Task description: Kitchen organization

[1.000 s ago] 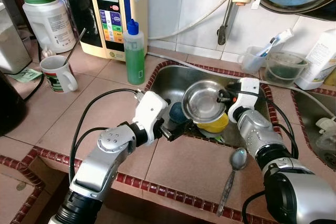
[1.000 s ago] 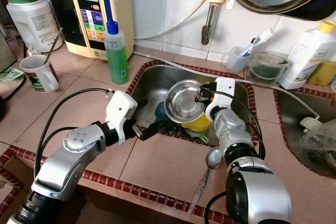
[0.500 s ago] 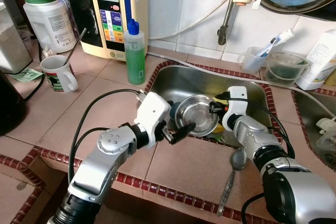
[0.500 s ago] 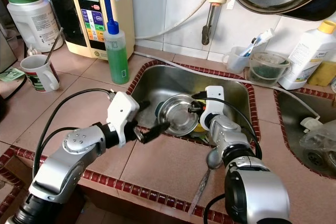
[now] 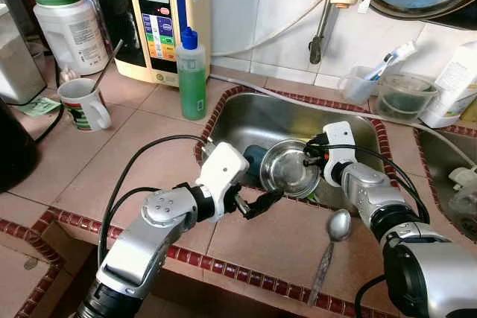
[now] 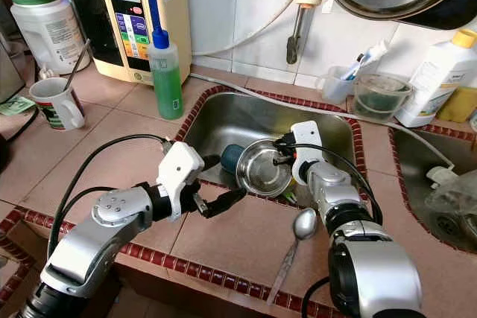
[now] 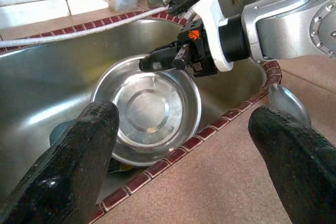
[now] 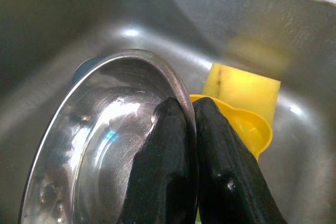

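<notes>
A: What's far left of frame?
B: White mug (image 5: 82,103) w/ a spoon, on the tiled bench (image 5: 141,147). Green soap bottle (image 5: 191,74) upper centre-left.
A: Left gripper (image 5: 262,200)?
B: Lower centre, at the sink's (image 5: 253,118) near rim, jaws spread wide, nothing between them.
A: The steel bowl (image 5: 292,167)?
B: Centre, tilted in the sink. Right gripper (image 8: 181,156) jaws pinch its rim; yellow cup (image 8: 242,119) just behind.
A: Further right?
B: Big spoon (image 5: 332,238) on the bench.

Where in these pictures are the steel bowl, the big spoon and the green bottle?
steel bowl (image 5: 287,167), left eye view, inner bottom.
big spoon (image 5: 339,223), left eye view, its scoop.
green bottle (image 5: 191,80), left eye view, middle of its body.
</notes>
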Available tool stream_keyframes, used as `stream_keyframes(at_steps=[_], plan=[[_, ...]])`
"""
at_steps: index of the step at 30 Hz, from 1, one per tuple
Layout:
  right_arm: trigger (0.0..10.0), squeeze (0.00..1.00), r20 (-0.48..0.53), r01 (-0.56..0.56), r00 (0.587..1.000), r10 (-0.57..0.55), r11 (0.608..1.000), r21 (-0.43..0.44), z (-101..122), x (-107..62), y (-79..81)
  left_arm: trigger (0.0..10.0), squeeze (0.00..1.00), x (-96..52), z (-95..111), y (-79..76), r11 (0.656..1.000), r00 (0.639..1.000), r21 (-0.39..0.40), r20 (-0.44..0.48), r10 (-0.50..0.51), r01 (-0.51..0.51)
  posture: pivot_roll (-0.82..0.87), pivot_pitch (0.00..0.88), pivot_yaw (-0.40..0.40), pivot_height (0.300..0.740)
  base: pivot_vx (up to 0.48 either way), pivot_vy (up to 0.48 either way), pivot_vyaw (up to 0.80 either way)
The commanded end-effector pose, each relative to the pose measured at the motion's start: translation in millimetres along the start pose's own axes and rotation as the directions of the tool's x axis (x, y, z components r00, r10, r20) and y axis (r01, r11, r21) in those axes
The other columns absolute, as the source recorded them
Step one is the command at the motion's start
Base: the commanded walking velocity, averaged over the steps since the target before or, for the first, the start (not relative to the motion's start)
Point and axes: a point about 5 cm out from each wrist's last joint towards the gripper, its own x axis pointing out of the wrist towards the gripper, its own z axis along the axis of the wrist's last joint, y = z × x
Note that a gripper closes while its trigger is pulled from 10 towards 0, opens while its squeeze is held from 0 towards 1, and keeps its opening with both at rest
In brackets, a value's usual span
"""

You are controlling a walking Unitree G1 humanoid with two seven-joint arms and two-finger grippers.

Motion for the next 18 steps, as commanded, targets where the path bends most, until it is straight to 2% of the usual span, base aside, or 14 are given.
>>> stream_keyframes(at_steps=[1, 5, 6, 7, 18], plan=[[10.0, 0.00, 0.007, 0.016, 1.000, -0.016, 1.000, 0.000, 1.9, -1.7, -5.7, 10.0, 0.00, 0.5, 4.0, -3.2, 1.000, 1.000, 0.014, 0.006, -0.017, 0.017, 0.09, 0.000, -0.031, 0.740, 0.000, 0.000, 0.00], [10.0, 0.00, 0.009, 0.027, 1.000, -0.027, 1.000, 0.003, 2.2, -2.0, -6.9, 10.0, 0.00, 0.5, 3.8, -3.7, 1.000, 1.000, 0.016, 0.005, -0.022, 0.022, 0.09, 0.000, -0.031, 0.740, 0.000, 0.000, 0.00], [10.0, 0.55, 0.011, 0.053, 0.999, -0.053, 0.999, 0.011, 2.4, -2.5, -9.4, 10.0, 0.00, 0.6, 3.4, -3.9, 1.000, 1.000, 0.015, 0.003, -0.025, 0.025, 0.09, 0.000, -0.031, 0.740, 0.000, 0.000, 0.00], [10.0, 1.00, 0.010, 0.056, 0.998, -0.056, 0.998, 0.027, 2.1, -2.7, -10.0, 10.0, 0.00, 0.7, 3.4, -3.9, 1.000, 1.000, 0.017, 0.002, -0.025, 0.025, 0.09, 0.000, -0.031, 0.740, 0.000, 0.000, 0.00], [10.0, 1.00, 0.055, 0.078, 0.995, -0.083, 0.994, 0.077, 8.5, -2.2, -11.1, 10.0, 0.00, 2.0, 5.0, -2.5, 1.000, 1.000, 0.019, 0.012, -0.016, 0.016, 0.09, 0.000, -0.033, 0.740, 0.000, 0.000, 0.00]])
